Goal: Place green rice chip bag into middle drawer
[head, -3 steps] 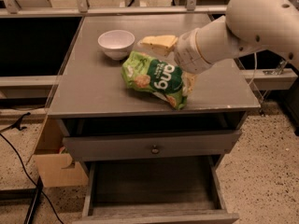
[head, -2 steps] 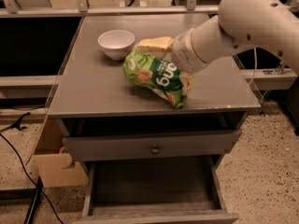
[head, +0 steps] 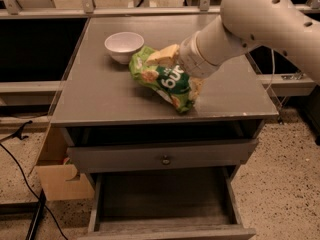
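Observation:
The green rice chip bag (head: 165,81) lies on the grey cabinet top, just right of the white bowl (head: 124,45). My gripper (head: 194,84) is at the end of the big white arm (head: 235,34), pressed against the bag's right end and mostly hidden by the wrist. The middle drawer (head: 165,196) is pulled open below the cabinet front, and its flat floor shows bare. Above it is a closed grey drawer front with a small round knob (head: 165,160).
A pale yellow finger of my gripper is behind the green bag. A cardboard box (head: 60,176) stands on the floor to the cabinet's left, with black cables (head: 20,169) beside it. A rail runs along the back edge of the top.
The arm has moved a little to the left, and the bag's left end has shifted slightly up and left with it. The bowl and drawers have not moved.

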